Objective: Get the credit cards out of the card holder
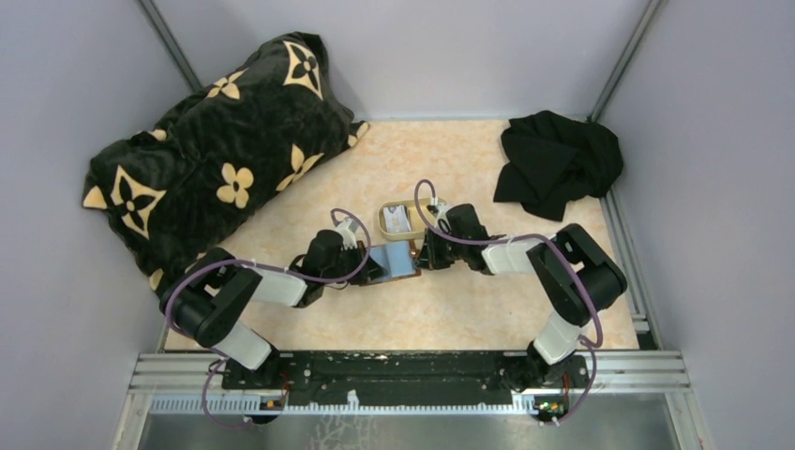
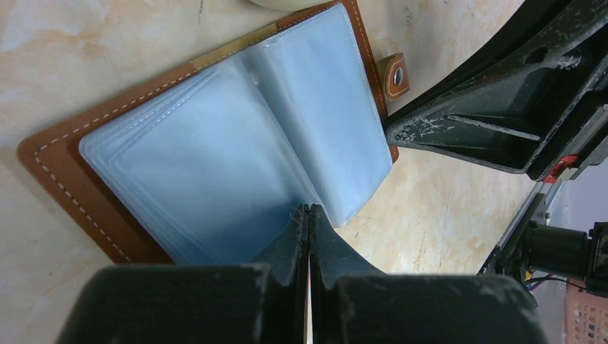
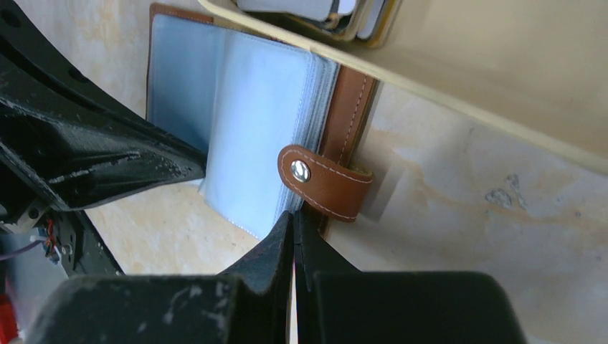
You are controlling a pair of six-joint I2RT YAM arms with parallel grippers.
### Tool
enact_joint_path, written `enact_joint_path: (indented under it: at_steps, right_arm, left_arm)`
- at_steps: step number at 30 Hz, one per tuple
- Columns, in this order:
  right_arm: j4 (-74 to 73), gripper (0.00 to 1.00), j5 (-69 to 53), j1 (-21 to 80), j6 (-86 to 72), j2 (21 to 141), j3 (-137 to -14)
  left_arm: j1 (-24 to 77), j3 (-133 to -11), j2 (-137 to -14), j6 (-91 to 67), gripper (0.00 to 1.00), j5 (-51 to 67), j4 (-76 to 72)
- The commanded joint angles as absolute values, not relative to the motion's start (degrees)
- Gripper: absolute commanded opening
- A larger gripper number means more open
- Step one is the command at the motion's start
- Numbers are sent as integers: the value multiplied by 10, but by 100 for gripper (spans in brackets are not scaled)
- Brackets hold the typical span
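The card holder [image 1: 394, 259] lies open on the table, brown outside with pale blue sleeves [image 2: 236, 143], and no card shows in them. My left gripper [image 2: 308, 208] is shut, its tips at the near edge of the sleeves. My right gripper [image 3: 294, 214] is shut too, its tips at the holder's brown edge just below the snap strap [image 3: 323, 183]. Credit cards [image 1: 398, 220] lie in the tan tray [image 1: 382, 217] just behind the holder; their edges show in the right wrist view [image 3: 308, 7]. From above, the left gripper [image 1: 370, 268] and right gripper [image 1: 419, 255] flank the holder.
A large black pillow with tan flowers [image 1: 216, 159] fills the back left. A black cloth [image 1: 558, 164] lies crumpled at the back right. The tray's rim [image 3: 444, 79] runs close above the right gripper. Grey walls enclose the table on three sides.
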State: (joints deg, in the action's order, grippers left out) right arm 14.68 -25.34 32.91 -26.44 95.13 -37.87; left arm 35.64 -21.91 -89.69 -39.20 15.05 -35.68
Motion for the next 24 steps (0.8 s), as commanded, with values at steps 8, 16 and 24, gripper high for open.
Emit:
enact_joint_path:
  at_steps: [8,16,24]
  right_arm:
    - [210,0,-299,358,-288,1009,-409]
    - [222,0,-312,385,-300,1024,-438]
    - [223,0,-314,410,-304,1034,-447]
  left_arm:
    - [359,-197,-923,-382,0,138,-298]
    - [359,-195,-926,-385,0,140,-302]
    - [360,-194,-925,-385,0,138,-299]
